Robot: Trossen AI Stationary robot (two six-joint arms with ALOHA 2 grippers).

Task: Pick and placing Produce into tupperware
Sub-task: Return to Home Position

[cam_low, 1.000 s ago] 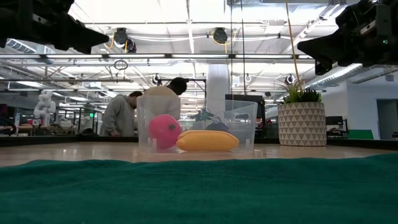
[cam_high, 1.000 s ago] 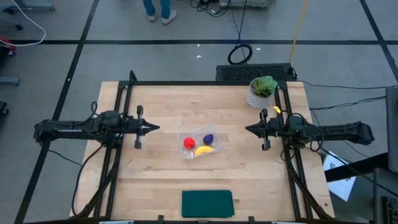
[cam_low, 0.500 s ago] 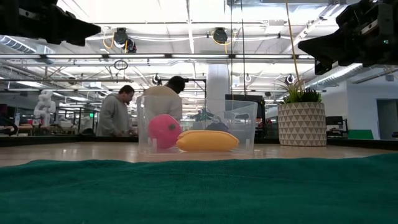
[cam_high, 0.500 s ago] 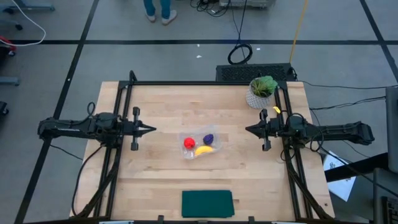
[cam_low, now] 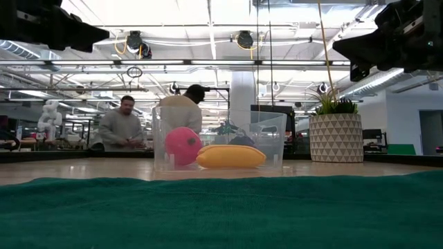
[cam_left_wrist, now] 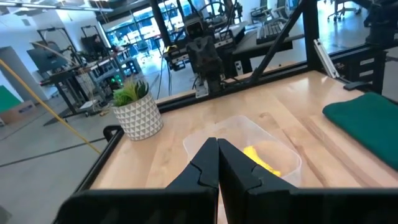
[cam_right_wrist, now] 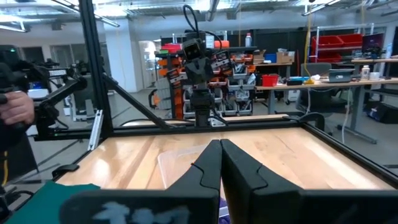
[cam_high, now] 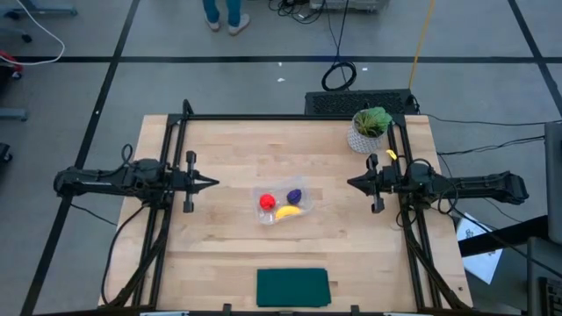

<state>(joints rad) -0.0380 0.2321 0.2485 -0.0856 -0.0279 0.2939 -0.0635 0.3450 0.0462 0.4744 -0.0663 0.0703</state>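
The clear tupperware (cam_high: 283, 204) stands on its base at the middle of the table, and all three produce pieces lie inside it: the red round one (cam_high: 267, 201), the yellow banana (cam_high: 289, 211) and the dark purple lump (cam_high: 295, 194). In the low view the red piece (cam_low: 183, 145) and banana (cam_low: 230, 156) show through the tub's wall (cam_low: 273, 142). My left gripper (cam_high: 215, 183) hangs shut at the table's left side, pointing level toward the tub. My right gripper (cam_high: 351, 183) hangs shut at the right side, facing it. Both are well clear of the tub and above the table.
A leafy plant in a white patterned pot (cam_high: 367, 130) stands at the far right corner. A dark green mat (cam_high: 292, 287) lies at the near edge, in the middle. The black frame rails (cam_high: 167, 158) run along the table's left, right and far sides. People stand in the room behind.
My left gripper has drawn back a little toward the table's left edge, staying shut and level. The tub and the produce have not moved. A person behind the table has shifted.
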